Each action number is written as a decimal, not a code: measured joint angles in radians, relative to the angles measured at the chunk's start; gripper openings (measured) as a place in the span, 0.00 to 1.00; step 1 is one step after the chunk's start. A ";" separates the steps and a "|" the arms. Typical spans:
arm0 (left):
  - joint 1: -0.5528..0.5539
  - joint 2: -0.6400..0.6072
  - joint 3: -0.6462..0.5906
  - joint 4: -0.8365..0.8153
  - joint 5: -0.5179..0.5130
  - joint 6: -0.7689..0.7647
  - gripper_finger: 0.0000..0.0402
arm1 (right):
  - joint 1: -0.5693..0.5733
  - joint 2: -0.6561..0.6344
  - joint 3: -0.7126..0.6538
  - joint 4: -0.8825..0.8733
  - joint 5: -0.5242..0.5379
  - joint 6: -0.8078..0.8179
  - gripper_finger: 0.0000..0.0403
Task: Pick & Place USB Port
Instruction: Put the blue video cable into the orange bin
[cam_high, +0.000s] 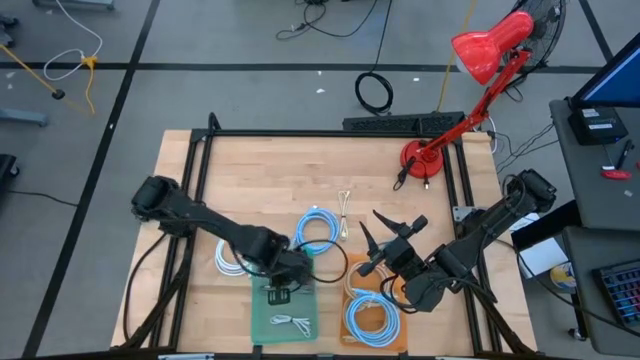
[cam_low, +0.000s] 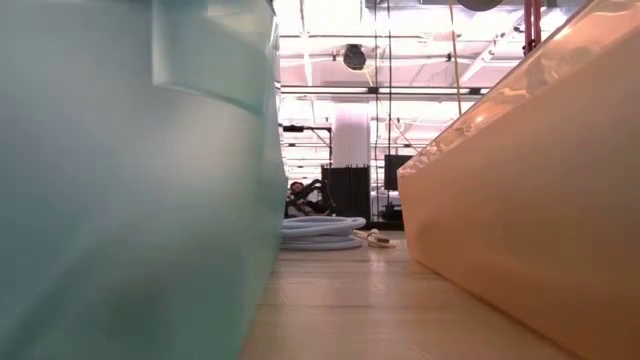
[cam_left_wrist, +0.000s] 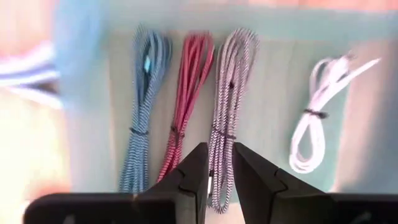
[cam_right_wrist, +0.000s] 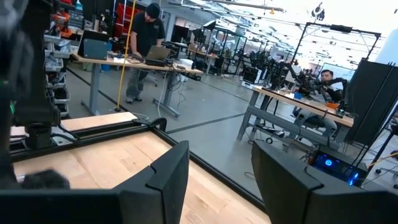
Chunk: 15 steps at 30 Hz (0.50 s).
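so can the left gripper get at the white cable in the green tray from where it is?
Probably yes. The left gripper hovers open over the green tray, above the bundled cables; the white cable lies uncovered beside them, nothing on top.

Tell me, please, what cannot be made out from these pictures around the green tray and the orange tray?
- Low view: the green tray and orange tray walls fill both sides, hiding their contents and both arms.
- High view: the left end effector covers part of the green tray; its bundled cables are too small to tell apart.
- Left wrist view: the grey braided cable passes behind the fingers, so contact is unclear.
- Right wrist view: the right end effector faces the room; neither tray shows.
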 joint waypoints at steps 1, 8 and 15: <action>-0.008 -0.022 0.005 -0.004 -0.021 0.001 0.18 | 0.000 0.000 0.000 0.000 0.000 0.000 0.41; -0.097 -0.175 0.009 -0.008 -0.194 -0.047 0.18 | 0.000 0.000 0.000 0.000 0.000 0.000 0.41; -0.252 -0.261 0.009 -0.019 -0.541 -0.113 0.18 | -0.020 0.000 0.000 -0.002 -0.030 0.046 0.41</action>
